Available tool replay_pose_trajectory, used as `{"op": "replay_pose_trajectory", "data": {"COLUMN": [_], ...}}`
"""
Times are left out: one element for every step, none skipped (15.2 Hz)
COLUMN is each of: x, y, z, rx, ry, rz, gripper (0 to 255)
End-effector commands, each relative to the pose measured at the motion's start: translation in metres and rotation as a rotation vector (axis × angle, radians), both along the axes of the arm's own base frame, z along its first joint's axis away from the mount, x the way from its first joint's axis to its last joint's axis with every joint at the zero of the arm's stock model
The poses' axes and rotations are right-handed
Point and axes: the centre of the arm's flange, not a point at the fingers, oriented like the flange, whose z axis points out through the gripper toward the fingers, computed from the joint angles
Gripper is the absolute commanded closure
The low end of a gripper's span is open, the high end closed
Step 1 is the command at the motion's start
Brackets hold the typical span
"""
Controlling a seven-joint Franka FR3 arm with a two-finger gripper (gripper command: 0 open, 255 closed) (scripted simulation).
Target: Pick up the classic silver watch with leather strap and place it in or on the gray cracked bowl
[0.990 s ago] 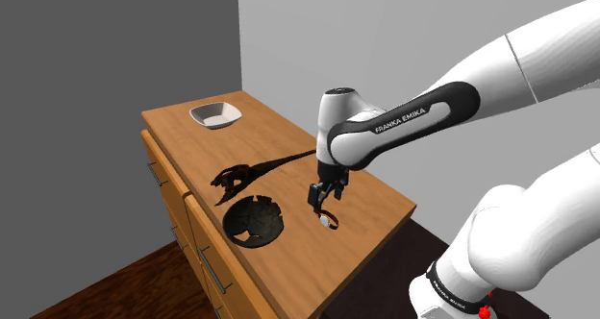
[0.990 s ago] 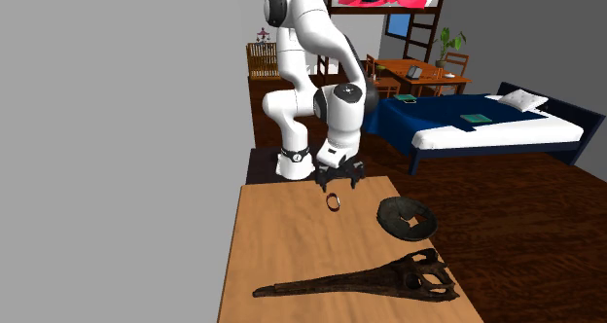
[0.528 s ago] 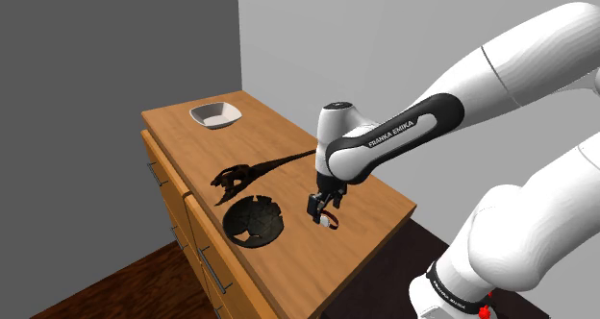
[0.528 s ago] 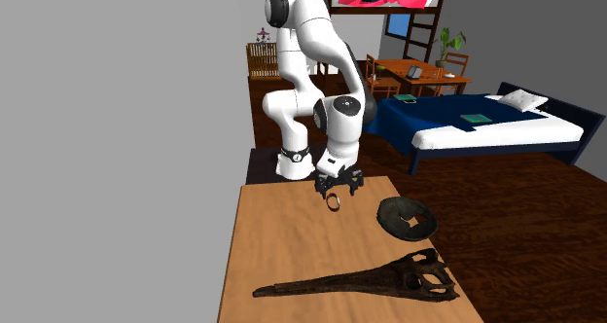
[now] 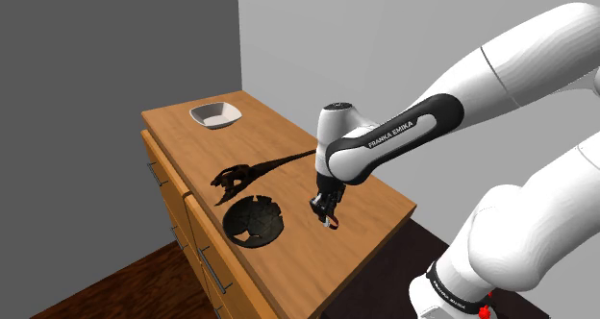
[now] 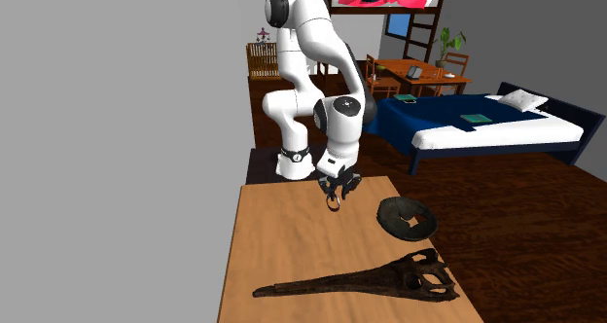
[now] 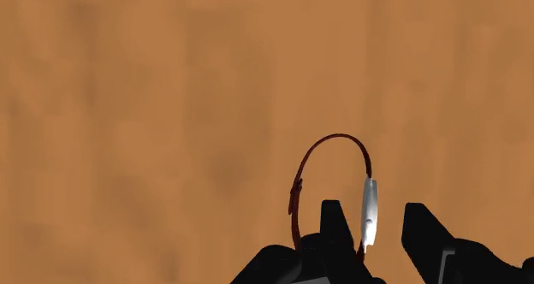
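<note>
**Gripper [image 5: 324, 209] reaching down onto the watch [image 7: 369, 207], jaws not yet clasping it.**
The black fingers [image 7: 335, 227] are standing apart, straddling the watch's silver face, with a gap showing beside one finger. The watch is resting on the wooden cabinet top [image 5: 380, 194], just right of centre in the shoulder view, its reddish-brown strap arching away from the gripper. The dark cracked bowl [image 5: 255, 221] is sitting near it, toward the lower left.

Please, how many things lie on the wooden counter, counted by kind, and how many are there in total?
Bowls: 2 (dark round bowl, white square bowl)
Watches: 1 (watch with a silver face and a reddish-brown strap)
Skulls: 1 (dark long-beaked skull)
Total: 4
</note>
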Motion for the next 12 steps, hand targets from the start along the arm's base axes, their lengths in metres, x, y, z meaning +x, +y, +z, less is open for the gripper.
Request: {"op": "replay_pose_trajectory", "data": {"x": [0.000, 0.000, 0.000, 0.000, 0.000, 0.000, 0.000, 0.000, 0.000, 0.000, 0.000, 0.000], "y": [0.000, 0.000, 0.000, 0.000, 0.000, 0.000, 0.000, 0.000, 0.000, 0.000, 0.000, 0.000], "z": [0.000, 0.000, 0.000, 0.000, 0.000, 0.000, 0.000, 0.000, 0.005, 0.011, 0.016, 0.021], "rx": [0.000, 0.000, 0.000, 0.000, 0.000, 0.000, 0.000, 0.000, 0.000, 0.000, 0.000, 0.000], "ry": [0.000, 0.000, 0.000, 0.000, 0.000, 0.000, 0.000, 0.000, 0.000, 0.000, 0.000, 0.000], "rz": [0.000, 0.000, 0.000, 0.000, 0.000, 0.000, 0.000, 0.000, 0.000, 0.000, 0.000, 0.000], "gripper": [255, 255, 255, 255, 255, 255, 255, 255, 255, 255, 255, 255]}}
